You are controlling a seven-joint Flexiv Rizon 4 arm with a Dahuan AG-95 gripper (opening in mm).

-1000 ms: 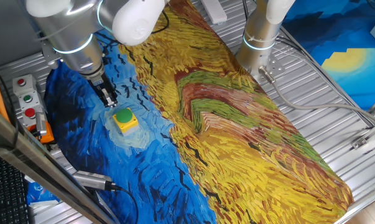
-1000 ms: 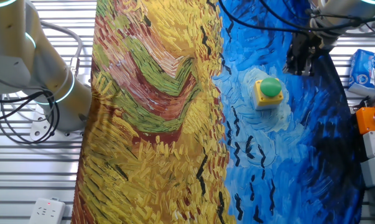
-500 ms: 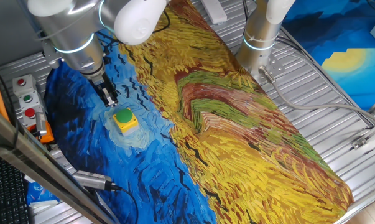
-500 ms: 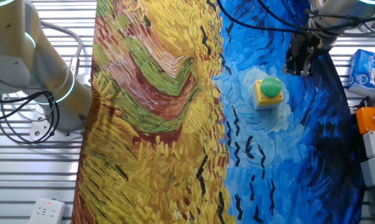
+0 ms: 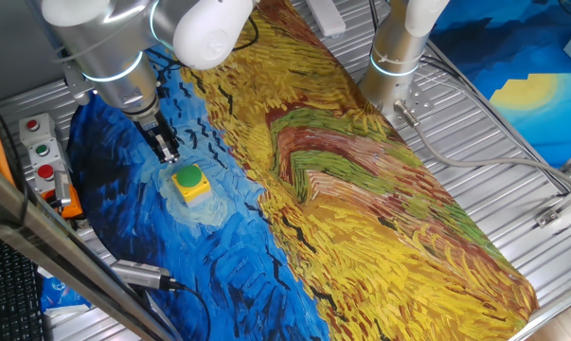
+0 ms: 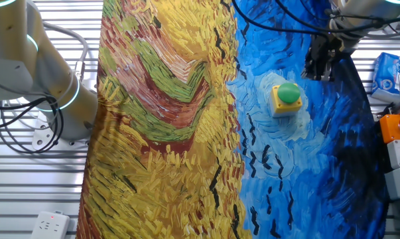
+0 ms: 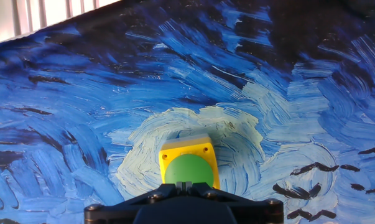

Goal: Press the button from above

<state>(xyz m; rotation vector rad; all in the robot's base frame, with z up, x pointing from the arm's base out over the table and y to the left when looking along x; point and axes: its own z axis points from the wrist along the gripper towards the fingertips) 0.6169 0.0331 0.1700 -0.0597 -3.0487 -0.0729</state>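
I see the button [image 5: 187, 176] sitting on its yellow box [image 5: 194, 188], on the pale swirl in the blue part of the painted cloth [image 5: 294, 170] covering the worktop [image 5: 512, 180]. Green cap faces up, nothing touching it.

Gripper [image 5: 167, 152] hangs just beside the button, off its far side toward the arm [image 5: 110, 57] in one fixed view, not over the cap. In the other fixed view the gripper [image 6: 318, 66] is up and to the right of the button [image 6: 289, 93], apart from it, with blue cloth showing between them.

Hand view: button [image 7: 189, 172] sits low centre, its near edge cut off by the black gripper body [image 7: 184, 205]. Fingertips visible there, at the bottom centre.

Fingers: closed together. Can't see anything held in them.

Beyond the button on the gripper's side, off the cloth edge, is a grey control box [image 5: 41, 152] with small green and red buttons. Well away from the button, across the yellow half of the cloth, stands a second arm base [image 5: 399, 57].
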